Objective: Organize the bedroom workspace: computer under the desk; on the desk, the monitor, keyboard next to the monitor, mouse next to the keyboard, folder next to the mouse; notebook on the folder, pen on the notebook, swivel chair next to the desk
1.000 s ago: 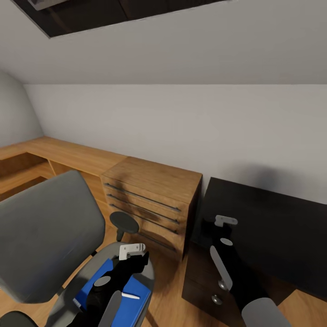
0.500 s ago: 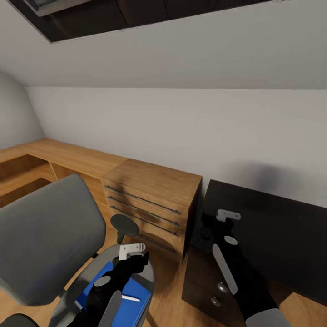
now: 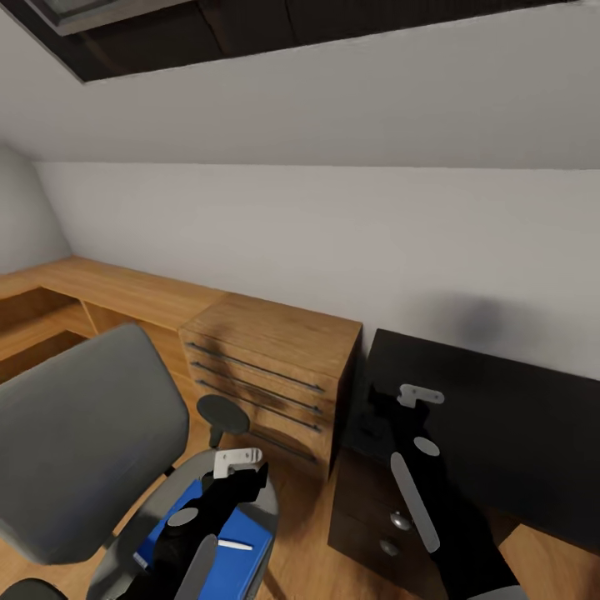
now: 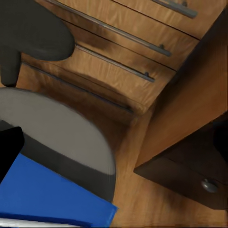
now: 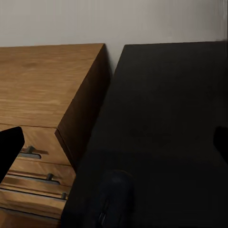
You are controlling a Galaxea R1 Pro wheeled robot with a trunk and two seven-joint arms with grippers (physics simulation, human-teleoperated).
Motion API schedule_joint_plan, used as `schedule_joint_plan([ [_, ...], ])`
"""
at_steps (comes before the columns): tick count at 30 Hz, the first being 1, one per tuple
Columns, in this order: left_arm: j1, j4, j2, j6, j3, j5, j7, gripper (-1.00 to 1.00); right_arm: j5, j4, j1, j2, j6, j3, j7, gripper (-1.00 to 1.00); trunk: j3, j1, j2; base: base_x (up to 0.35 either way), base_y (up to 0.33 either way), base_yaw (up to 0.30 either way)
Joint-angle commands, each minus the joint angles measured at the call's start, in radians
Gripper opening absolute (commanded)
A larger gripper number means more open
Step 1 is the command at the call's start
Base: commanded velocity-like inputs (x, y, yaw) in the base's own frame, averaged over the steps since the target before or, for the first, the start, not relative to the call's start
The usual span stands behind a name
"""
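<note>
Swivel chair (image 3: pixel 87 442): lower left of the head view, grey backrest large and facing the camera, grey seat under it toward the bottom edge; its round dark armrest pad (image 3: pixel 223 412) stands just right of the backrest.

Folder (image 3: pixel 247 537): blue, flat on the chair seat at the bottom left-centre of the head view; in the left wrist view its blue corner (image 4: pixel 52 199) lies on the grey seat.

Pen (image 3: pixel 234 545): small white stick lying on the blue surface, just right of the left arm.

Notebook: the thin white strip on the blue cover in the left wrist view is the pen, and I cannot tell where the notebook is.

Left gripper (image 3: pixel 250 475): bottom centre-left of the head view, above the seat and the blue folder; the dark fingers merge, so I cannot tell whether they are spread or closed.

Wooden drawer unit (image 3: pixel 267 375): centre of the head view, against the white wall, with long dark bar handles; a long wooden desk top (image 3: pixel 108 287) runs leftward from it.

Right gripper (image 3: pixel 375 412): centre-right of the head view, at the left edge of the black top; fingers lost against the dark surface, state cannot be told.

Mouse (image 5: pixel 114 199): dark rounded shape on the black top, low in the right wrist view, near the edge beside the wooden unit.

Black desk (image 3: pixel 517 433): right of the head view, flush beside the wooden unit, with round knobs on its front.
</note>
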State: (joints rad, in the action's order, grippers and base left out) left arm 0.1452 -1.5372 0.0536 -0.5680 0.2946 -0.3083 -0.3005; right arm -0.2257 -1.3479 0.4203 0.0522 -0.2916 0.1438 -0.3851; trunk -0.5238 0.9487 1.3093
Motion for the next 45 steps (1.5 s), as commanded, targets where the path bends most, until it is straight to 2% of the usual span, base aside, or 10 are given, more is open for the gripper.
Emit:
schedule_joint_plan([
  [1,0.001,-0.001,-0.001,-0.003,0.001,-0.011,-0.009,1.0,-0.007,-0.002,0.0,0.0,-0.003,0.002,-0.008,1.0,-0.001,0.0,0.001,-0.27,0.0,-0.228],
  [24,0.001,-0.001,0.0,-0.003,0.001,-0.011,-0.009,1.0,-0.007,0.0,0.0,0.0,-0.003,0.002,-0.008,1.0,0.01,0.0,0.001,-0.328,0.0,-0.24],
  [45,0.001,-0.003,-0.001,-0.003,0.001,-0.011,-0.009,1.0,-0.007,0.001,0.0,0.0,-0.001,0.002,-0.008,1.0,0.01,0.0,0.001,-0.335,0.0,-0.01],
])
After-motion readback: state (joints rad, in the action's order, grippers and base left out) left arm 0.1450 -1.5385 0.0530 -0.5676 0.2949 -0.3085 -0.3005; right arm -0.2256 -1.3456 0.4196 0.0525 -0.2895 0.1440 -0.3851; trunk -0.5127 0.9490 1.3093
